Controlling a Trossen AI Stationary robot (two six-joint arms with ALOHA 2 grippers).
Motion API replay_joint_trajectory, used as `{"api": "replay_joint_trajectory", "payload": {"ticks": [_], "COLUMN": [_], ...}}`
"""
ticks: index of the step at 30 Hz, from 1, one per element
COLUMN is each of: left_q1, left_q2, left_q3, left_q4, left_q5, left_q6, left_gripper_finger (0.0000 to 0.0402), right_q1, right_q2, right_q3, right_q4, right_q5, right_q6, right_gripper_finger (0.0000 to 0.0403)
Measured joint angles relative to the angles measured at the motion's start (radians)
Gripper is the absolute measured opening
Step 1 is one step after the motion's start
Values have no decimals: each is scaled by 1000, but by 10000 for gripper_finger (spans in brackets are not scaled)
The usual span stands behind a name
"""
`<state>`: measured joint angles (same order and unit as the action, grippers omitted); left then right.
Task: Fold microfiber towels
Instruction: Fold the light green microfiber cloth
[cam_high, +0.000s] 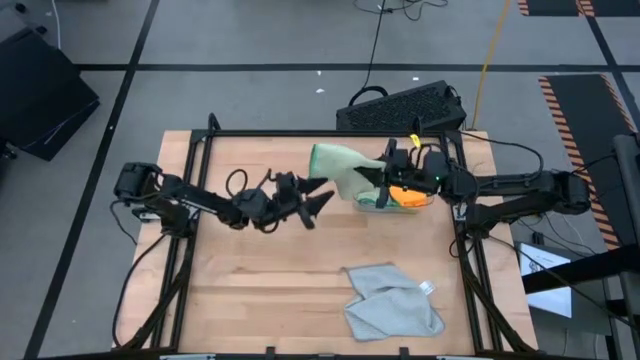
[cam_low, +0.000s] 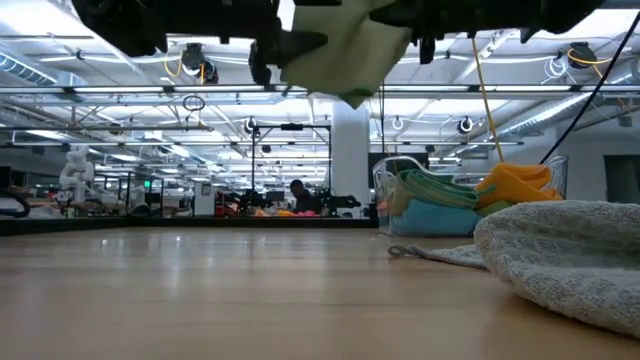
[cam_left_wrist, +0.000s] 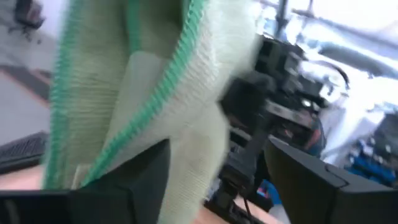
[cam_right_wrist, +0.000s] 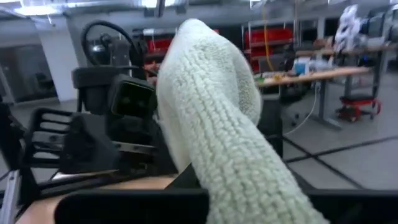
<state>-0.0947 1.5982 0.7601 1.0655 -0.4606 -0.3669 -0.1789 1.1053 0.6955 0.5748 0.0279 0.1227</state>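
The job looks like it is near the start. One pale green towel (cam_high: 345, 168) hangs in the air over the worktop (cam_high: 250, 290). The right gripper (cam_high: 385, 180) is pinched shut on it. The left gripper (cam_high: 318, 203) is just beside the towel with its fingers apart, holding nothing. A grey towel (cam_high: 392, 300) lies bunched near the front of the worktop; I cannot tell if it is folded. More towels, orange, blue and green, wait in the clear tray (cam_low: 395, 200). Most folding is not yet done.
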Motion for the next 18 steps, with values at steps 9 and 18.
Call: {"api": "replay_joint_trajectory", "payload": {"ticks": [9, 18], "left_q1": [77, 123], "left_q2": [0, 0], "left_q3": [0, 0], "left_q4": [12, 64], "left_q5": [93, 84], "left_q6": [-130, -147], "left_gripper_finger": [350, 349], "right_q1": [30, 64], "right_q2": [0, 47], "right_q3": [-94, -115], "right_q4": [197, 242], "right_q5": [23, 20], "right_q6": [-11, 15], "right_gripper_finger": [6, 6]}}
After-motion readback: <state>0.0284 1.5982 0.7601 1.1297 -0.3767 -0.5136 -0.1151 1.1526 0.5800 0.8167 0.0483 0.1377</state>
